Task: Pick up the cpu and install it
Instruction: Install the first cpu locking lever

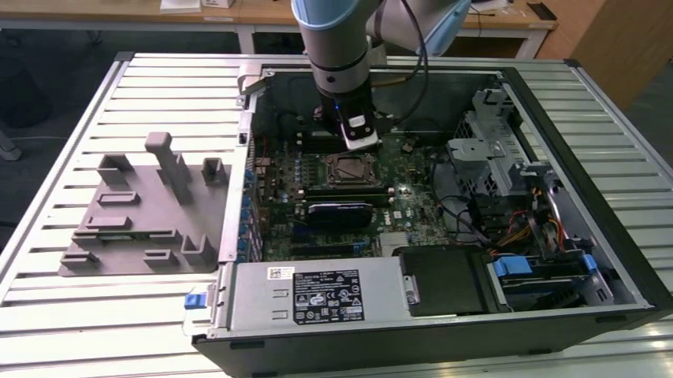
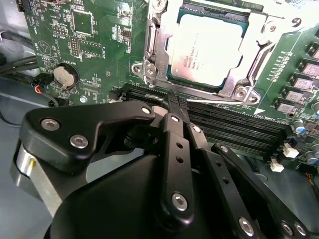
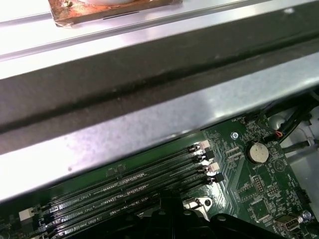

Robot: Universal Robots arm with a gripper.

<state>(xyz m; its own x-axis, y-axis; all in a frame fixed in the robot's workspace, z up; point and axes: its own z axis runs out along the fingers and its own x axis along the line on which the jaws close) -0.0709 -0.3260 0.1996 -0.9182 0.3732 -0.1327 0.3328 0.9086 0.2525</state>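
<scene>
Cpu [image 2: 207, 47] sits in your socket [image 2: 154, 55]; gripper [image 2: 174, 102] hangs beside it, jaws clenched on nothing, over memory slots [image 2: 234, 124].

Slatted metal table [image 1: 63, 315], wooden desk [image 1: 252, 12]

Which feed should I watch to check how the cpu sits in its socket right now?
The second wrist view: the cpu is close up, silver top lying flat inside the socket frame, beyond the end effector. In the exterior view the cpu is a small square on the motherboard below the arm. The first wrist view looks across the memory slots.
</scene>
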